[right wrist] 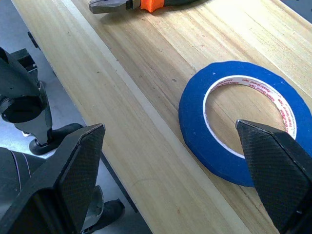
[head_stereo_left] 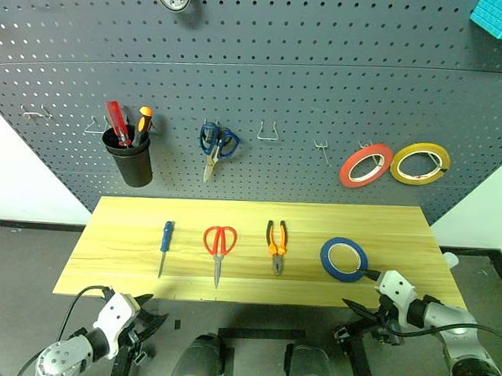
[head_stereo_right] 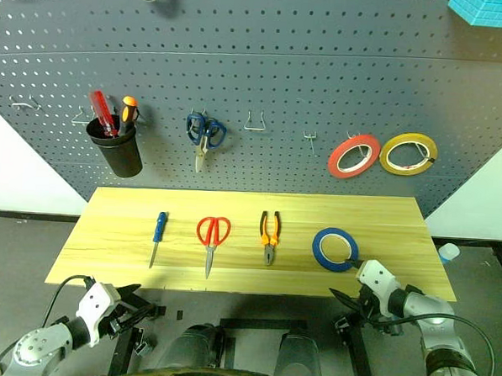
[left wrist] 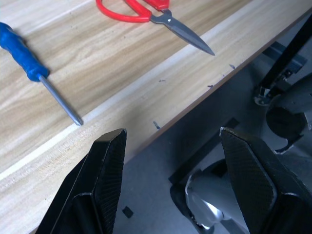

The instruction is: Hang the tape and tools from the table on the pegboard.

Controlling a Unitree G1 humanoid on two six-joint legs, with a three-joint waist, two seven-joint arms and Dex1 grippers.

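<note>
White walls (head_stereo_left: pixel 16 176) flank the panel above a grey floor (head_stereo_left: pixel 16 260).

You have three tape rolls: blue (head_stereo_left: pixel 343 259), red (head_stereo_left: pixel 366 165), yellow (head_stereo_left: pixel 420 163). Two scissors: red (head_stereo_left: pixel 218 247), blue (head_stereo_left: pixel 215 145). Three screwdrivers (head_stereo_left: pixel 165 243). One pliers (head_stereo_left: pixel 276 245). One black cup (head_stereo_left: pixel 129 161).

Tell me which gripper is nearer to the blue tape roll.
Right. The right gripper hangs open at the table's front edge, right beside the blue tape roll. The left gripper is open below the table's opposite front corner, far from it.
</note>
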